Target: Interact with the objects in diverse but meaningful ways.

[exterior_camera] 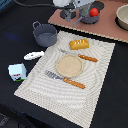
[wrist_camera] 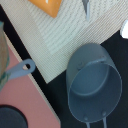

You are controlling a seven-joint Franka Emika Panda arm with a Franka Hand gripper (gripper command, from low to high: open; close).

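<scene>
Starting at the left of the exterior view, the white-and-blue milk carton point(exterior_camera: 17, 72) is seen upright on the dark counter point(exterior_camera: 112, 85), just off the edge of the striped place mat point(exterior_camera: 95, 100). A little higher, the flat white fish-shaped piece point(exterior_camera: 33, 55) is laid on the same dark surface, near the mat but not on it. In the upper left of the frame the grey two-handled pot point(exterior_camera: 45, 35) is set empty beside the mat's corner; in the wrist view this pot point(wrist_camera: 95, 82) fills the lower right, and its inside is shown bare, so it can be judged ready to receive something.

In the middle of the frame the mat is arranged like a table setting: the round tan plate point(exterior_camera: 69, 65) is placed in the centre, with the fork point(exterior_camera: 65, 80) below it and the knife point(exterior_camera: 80, 56) above it. The golden bread loaf point(exterior_camera: 79, 44) is laid at the top of the mat, apart from the plate.

At the upper middle, over the pink board point(exterior_camera: 107, 27), the pincer point(exterior_camera: 80, 12) is held well up beside a small grey saucepan in which the red tomato point(exterior_camera: 93, 11) is resting. The pincer is spread, though its tips are blurred and partly hidden. No object is seen to be carried. At the upper right edge a tan bowl point(exterior_camera: 123, 16) is partly visible.
</scene>
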